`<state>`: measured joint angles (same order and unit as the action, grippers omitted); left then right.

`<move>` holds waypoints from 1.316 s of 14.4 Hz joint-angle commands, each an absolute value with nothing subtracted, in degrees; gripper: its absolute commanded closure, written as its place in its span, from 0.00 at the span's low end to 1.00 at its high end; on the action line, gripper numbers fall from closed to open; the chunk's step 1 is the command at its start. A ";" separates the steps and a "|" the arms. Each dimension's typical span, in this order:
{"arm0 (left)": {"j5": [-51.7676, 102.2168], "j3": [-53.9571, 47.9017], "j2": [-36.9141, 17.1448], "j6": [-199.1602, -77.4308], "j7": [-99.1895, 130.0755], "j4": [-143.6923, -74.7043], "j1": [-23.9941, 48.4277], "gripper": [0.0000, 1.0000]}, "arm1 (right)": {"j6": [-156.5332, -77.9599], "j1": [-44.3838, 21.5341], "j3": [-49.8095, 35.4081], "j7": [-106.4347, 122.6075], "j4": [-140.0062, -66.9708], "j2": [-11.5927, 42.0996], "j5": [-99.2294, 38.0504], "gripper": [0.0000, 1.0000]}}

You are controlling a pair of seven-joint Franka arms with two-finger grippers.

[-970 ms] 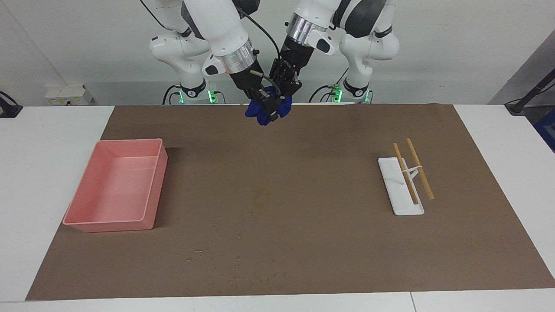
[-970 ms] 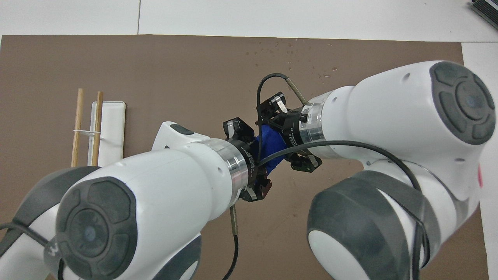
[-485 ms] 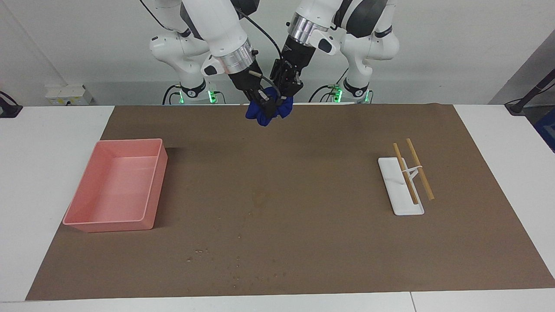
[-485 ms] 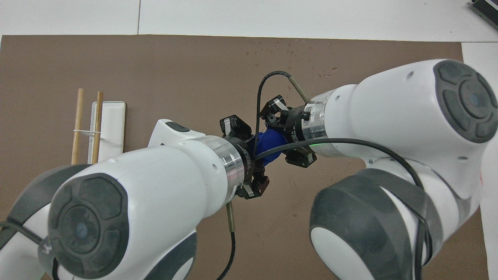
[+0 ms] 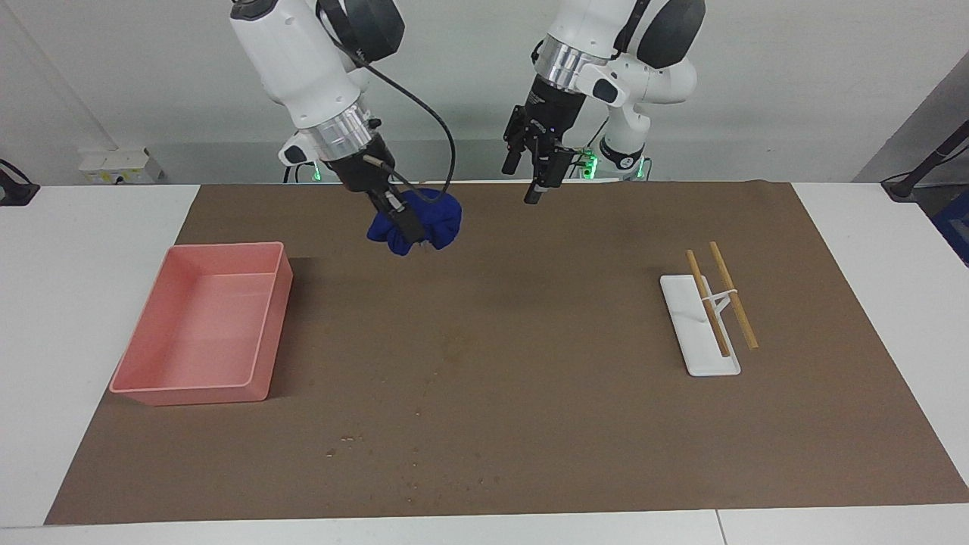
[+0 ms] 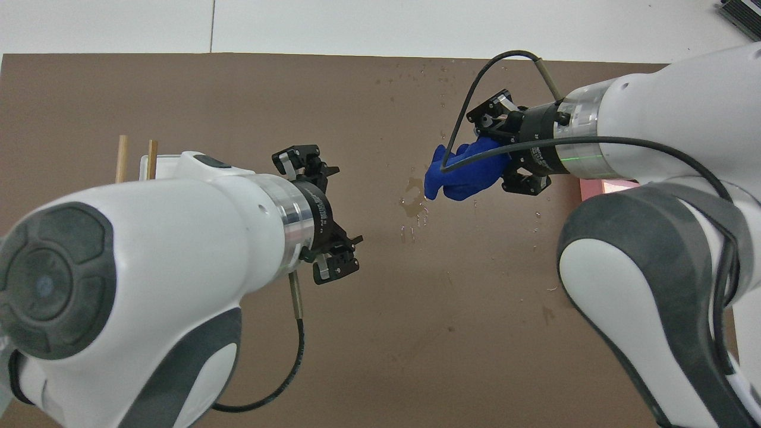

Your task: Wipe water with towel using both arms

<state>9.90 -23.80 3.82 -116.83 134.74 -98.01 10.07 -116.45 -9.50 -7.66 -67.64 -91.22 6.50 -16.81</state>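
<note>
Now my right gripper [image 5: 405, 225] squeezes the lumpy blue towel [image 5: 424, 219] above the mat [image 5: 530, 363]; my left gripper [image 5: 530, 170] hangs open.

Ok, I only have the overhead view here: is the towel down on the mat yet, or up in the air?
Observer: Up in the air. From the facing view, the towel hangs from the right gripper, clear of the mat.
Operator: The right arm blocks my view of the tray. Anything in it?
Observer: The pink tray looks empty, at the right arm's end of the mat.
Operator: And the left gripper's height?
Observer: The left gripper is raised too, open and holding nothing, over the mat's edge by the robots.
</note>
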 commanded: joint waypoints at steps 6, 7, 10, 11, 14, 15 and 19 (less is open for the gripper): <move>9.40 -23.91 6.24 -105.13 103.33 -99.75 -4.90 0.00 | -141.83 -6.07 -8.17 -56.87 -84.31 26.77 -16.70 1.00; 9.40 -23.91 6.94 -104.07 97.70 -100.54 -6.49 0.00 | -143.94 -6.06 -8.17 -56.69 -82.11 29.68 -16.70 1.00; 9.40 -23.91 8.26 -103.45 85.47 -102.91 -10.54 0.00 | -150.71 -5.54 -8.26 -50.12 -75.70 39.51 -16.70 1.00; 9.40 -23.82 8.35 -103.36 81.60 -103.27 -11.50 0.00 | -152.21 -5.54 -8.26 -48.27 -72.37 43.20 -16.70 1.00; 9.40 -22.77 8.61 -101.96 61.78 -103.45 -15.98 0.00 | -154.50 -5.54 -8.52 -44.05 -64.62 50.87 -16.70 1.00; 9.32 -22.68 8.70 -101.17 53.78 -103.45 -16.95 0.00 | -155.38 -5.54 -8.53 -42.90 -63.29 52.54 -16.70 1.00; 3.11 -22.15 8.53 -101.87 27.64 -104.85 -18.11 0.00 | -158.55 -6.50 -8.53 -42.28 -66.69 52.12 -17.67 1.00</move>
<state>7.32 -21.89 7.00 -102.17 37.09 -102.67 -18.08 -156.77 -6.28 -7.72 -44.00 -66.91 51.72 -16.77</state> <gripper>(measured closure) 0.000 0.912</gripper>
